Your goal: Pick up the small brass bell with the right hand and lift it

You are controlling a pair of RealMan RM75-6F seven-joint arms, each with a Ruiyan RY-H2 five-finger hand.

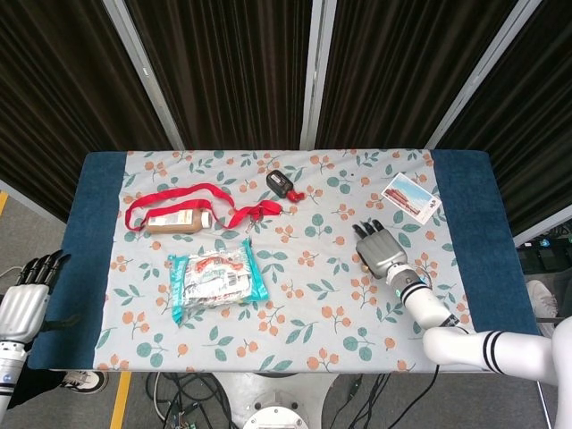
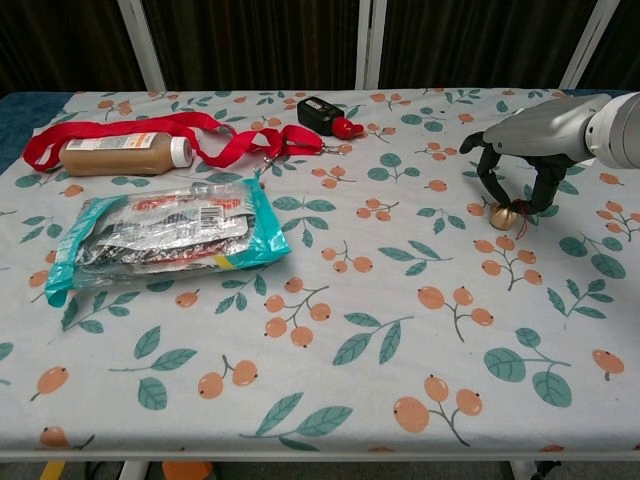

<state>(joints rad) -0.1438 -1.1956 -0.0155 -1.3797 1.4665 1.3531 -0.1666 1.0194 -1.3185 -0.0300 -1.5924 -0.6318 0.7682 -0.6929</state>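
The small brass bell (image 2: 502,215) is down at the flowered cloth on the right side of the table, a scrap of dark red at its side. My right hand (image 2: 522,150) arches over it, fingers pointing down on both sides and still gripping it. The bell touches the cloth. From the head view the right hand (image 1: 380,253) covers most of the bell. My left hand (image 1: 27,299) hangs off the table's left edge, fingers straight and holding nothing.
A red lanyard (image 1: 192,198) loops around a brown bottle (image 1: 179,220) at the back left. A teal snack packet (image 1: 215,278) lies in front of them. A black gadget (image 1: 281,183) sits at the back centre, and a postcard (image 1: 411,198) lies behind the right hand.
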